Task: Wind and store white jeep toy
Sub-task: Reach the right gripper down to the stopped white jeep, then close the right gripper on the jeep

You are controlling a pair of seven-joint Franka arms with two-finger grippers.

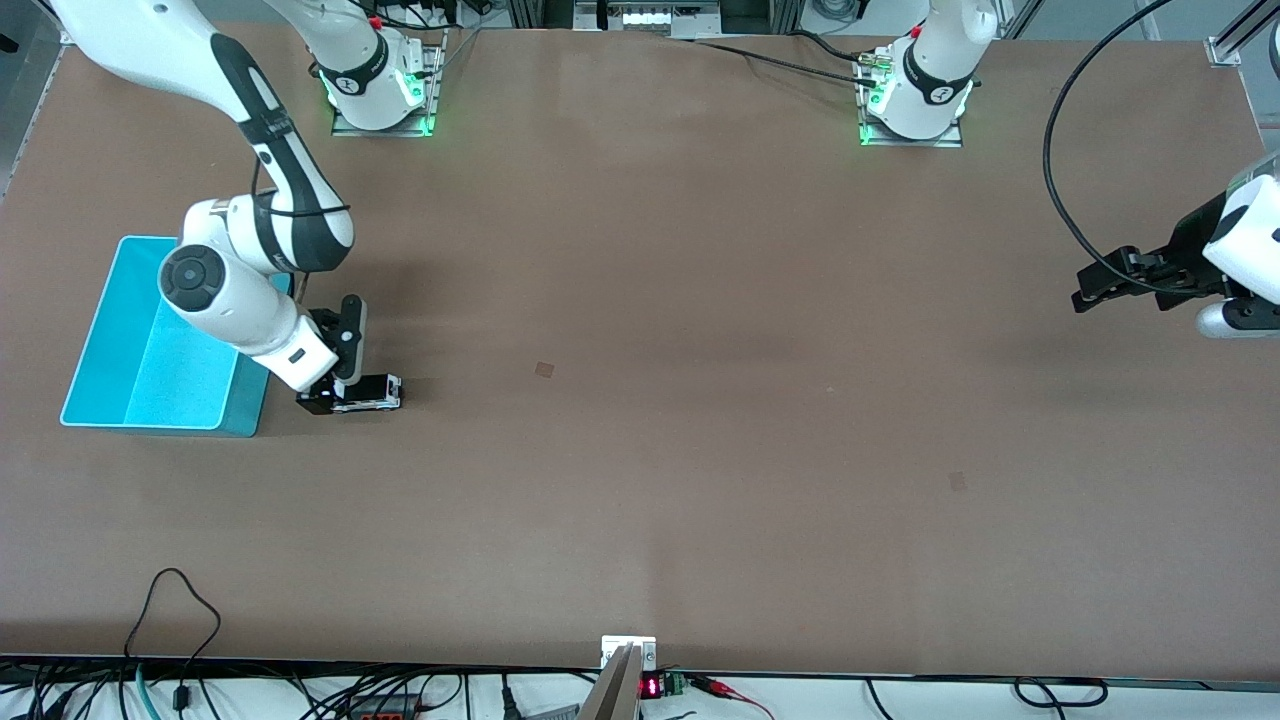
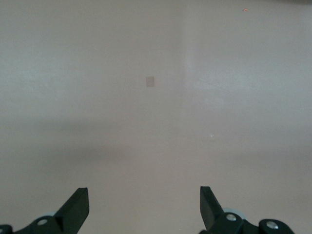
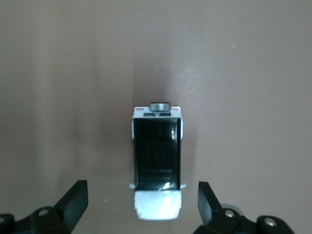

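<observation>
The white jeep toy (image 1: 370,392) stands on its wheels on the brown table, right beside the cyan bin (image 1: 92,335). It has a black roof, and a round knob shows at one end. In the right wrist view the jeep (image 3: 157,165) lies lengthwise with its white hood between the two fingers. My right gripper (image 1: 335,396) (image 3: 141,197) is low over that end, open, with a gap on each side of the toy. My left gripper (image 1: 1088,290) (image 2: 145,201) waits open over bare table at the left arm's end.
The bin's inside holds nothing that I can see. Two small darker patches mark the tabletop, one (image 1: 544,369) near the middle and one (image 1: 958,481) toward the left arm's end. Cables hang along the table's front edge.
</observation>
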